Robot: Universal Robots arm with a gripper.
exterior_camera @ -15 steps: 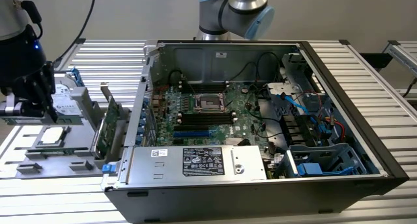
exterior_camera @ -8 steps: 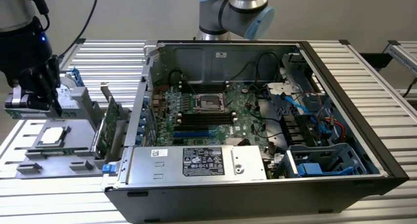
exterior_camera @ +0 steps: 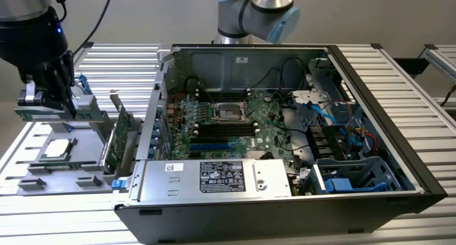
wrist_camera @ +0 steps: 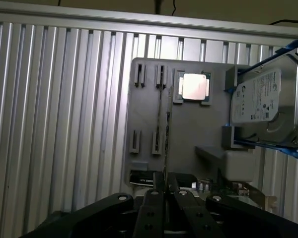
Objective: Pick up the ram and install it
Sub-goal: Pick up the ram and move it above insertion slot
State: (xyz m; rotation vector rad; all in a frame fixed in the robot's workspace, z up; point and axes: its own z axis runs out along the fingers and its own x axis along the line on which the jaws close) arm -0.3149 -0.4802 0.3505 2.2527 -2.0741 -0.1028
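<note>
Tool (wrist_camera: 165, 196) is pinched tight on the ram (wrist_camera: 165, 144), held over the gray tray (wrist_camera: 144, 114) by the table's (exterior_camera: 399, 79) edge on the exterior view's left. Tray's got a CPU (wrist_camera: 193, 87), a hard drive (wrist_camera: 260, 101) and an upright expansion card (exterior_camera: 123, 128) — the card stands between the tool and the open PC case (exterior_camera: 235, 61), motherboard (exterior_camera: 235, 114) inside.

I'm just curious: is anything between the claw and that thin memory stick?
Nothing visible. The claw is closed right on the memory stick, which is held up over the gray tray.
</note>
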